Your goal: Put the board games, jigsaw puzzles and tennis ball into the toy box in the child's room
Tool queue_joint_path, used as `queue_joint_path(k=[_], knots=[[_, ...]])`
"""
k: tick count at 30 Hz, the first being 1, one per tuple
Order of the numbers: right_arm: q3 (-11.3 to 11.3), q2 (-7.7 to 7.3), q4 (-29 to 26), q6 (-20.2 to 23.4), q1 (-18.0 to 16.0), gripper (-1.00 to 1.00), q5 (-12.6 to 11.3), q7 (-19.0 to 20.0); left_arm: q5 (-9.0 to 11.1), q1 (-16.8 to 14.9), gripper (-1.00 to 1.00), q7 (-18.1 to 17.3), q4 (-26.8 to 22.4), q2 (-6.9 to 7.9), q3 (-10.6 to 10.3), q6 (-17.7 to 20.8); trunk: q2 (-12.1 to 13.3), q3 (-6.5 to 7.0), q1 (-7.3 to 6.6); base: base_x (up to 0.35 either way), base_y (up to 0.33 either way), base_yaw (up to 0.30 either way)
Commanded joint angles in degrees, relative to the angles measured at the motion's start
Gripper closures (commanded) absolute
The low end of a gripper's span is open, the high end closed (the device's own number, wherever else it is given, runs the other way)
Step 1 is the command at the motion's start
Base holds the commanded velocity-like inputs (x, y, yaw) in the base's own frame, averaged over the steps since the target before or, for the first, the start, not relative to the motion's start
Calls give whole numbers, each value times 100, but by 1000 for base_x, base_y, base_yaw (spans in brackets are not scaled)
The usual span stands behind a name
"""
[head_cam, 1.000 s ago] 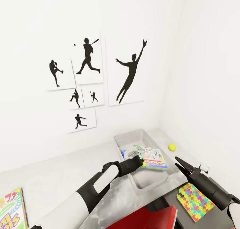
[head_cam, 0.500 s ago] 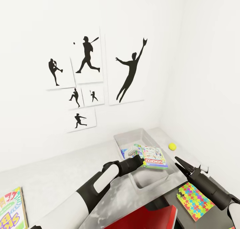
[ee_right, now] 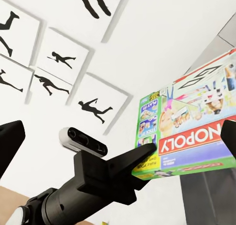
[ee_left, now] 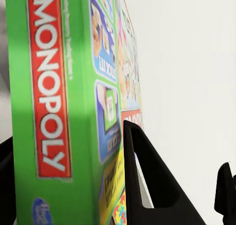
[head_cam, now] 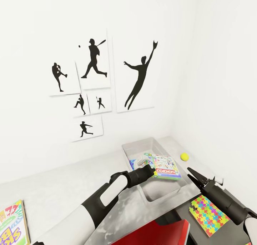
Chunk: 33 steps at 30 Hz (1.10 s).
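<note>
Left end effector (head_cam: 151, 171) pinches the near edge of the white-and-green board game (head_cam: 165, 169), holding it over the toy box (head_cam: 142, 146); left wrist view shows the green box side (ee_left: 54, 102) between dark fingers (ee_left: 142, 181). A blue board game (head_cam: 132, 164) lies inside the toy box. Right end effector (head_cam: 193, 176) spread, holding nothing, hovering beside the box. Tennis ball (head_cam: 184, 156) on the pale counter (head_cam: 64, 191) past the toy box; jigsaw puzzle (head_cam: 209, 211) on the lower dark section; another board game (head_cam: 12, 223) at the counter's left end

Green-white board game (head_cam: 165, 169) (Monopoly) above toy box (head_cam: 167, 196)
</note>
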Motion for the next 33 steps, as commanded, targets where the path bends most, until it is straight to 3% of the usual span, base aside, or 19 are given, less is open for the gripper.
queue_joint_path(k=[1,8,9,33], knots=[[-7,0,0,32,-6,-100,-5,12,55,-7,100,30,-5,0,-3,12,-13,-13,4,0,0,0],[-7,0,0,31,10,-100,-5,12,55,-3,100,30,-5,0,-3,12,-13,-13,4,0,0,0],[-7,0,0,31,10,-100,-5,12,55,-4,-100,30,-5,0,-3,13,-13,-13,4,0,0,0],[-8,-1,0,31,21,-100,-5,21,55,-3,-100,30,-55,0,-9,19,-13,-13,4,0,0,0]])
